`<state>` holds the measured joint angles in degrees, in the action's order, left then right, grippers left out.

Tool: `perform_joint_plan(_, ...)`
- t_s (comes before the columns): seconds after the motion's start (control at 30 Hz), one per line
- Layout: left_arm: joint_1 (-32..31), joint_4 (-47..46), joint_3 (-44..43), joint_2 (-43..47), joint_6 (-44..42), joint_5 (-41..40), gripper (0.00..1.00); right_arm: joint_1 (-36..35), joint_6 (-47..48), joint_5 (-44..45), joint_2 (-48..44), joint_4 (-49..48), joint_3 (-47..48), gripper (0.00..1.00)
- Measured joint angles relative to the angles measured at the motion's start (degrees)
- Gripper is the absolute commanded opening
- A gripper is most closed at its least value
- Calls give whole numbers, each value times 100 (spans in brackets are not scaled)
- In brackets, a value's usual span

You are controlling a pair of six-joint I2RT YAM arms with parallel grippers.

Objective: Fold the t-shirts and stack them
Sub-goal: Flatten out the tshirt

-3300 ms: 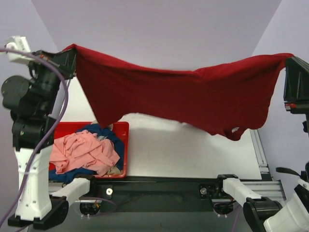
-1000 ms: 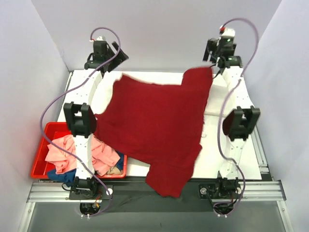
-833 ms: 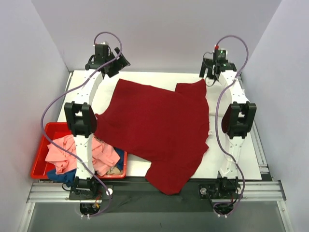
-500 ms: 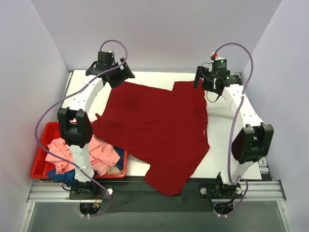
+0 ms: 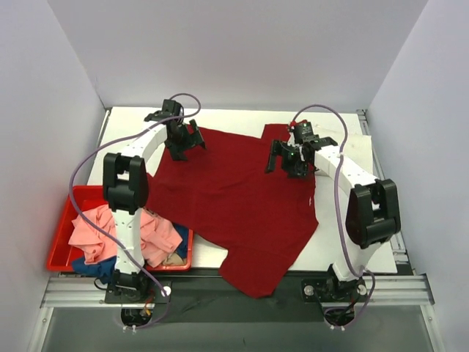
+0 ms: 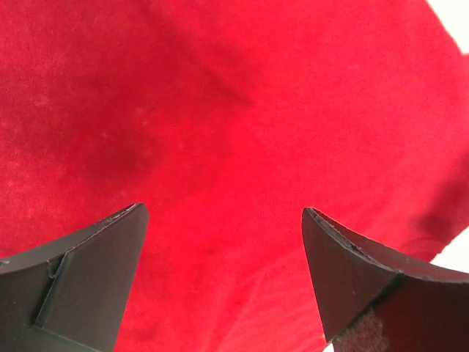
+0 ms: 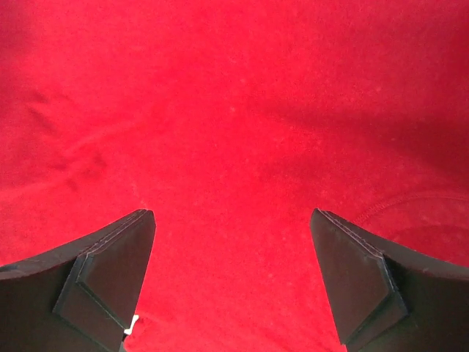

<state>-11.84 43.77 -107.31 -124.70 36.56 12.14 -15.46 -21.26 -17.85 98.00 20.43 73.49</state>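
Dark red t-shirt (image 5: 234,198), flat, long axis far-to-near

A dark red cloth t-shirt (image 5: 234,198) lies spread on the white surface (image 5: 234,121), one end overhanging the near edge. A crumpled pink t-shirt (image 5: 110,229) and a dark blue t-shirt (image 5: 178,236) fill a red plastic bin (image 5: 57,253).

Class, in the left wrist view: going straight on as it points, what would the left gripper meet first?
The dark red t-shirt; the left gripper frames only that cloth between open jaws. Distance unclear.
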Motion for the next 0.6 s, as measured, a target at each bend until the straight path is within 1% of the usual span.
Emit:
perform_joint_plan(0.27,2,76,48,-380,-57,26,97,-31,-260,-111,793,-225,-24,90)
perform_joint_plan(0.4,26,68,33,-592,-81,79,97,-26,-304,-9,1207,-210,-7,90)
perform_joint_plan(0.6,81,223,-306,-798,-96,212,97,122,-420,151,1523,-109,459,90)
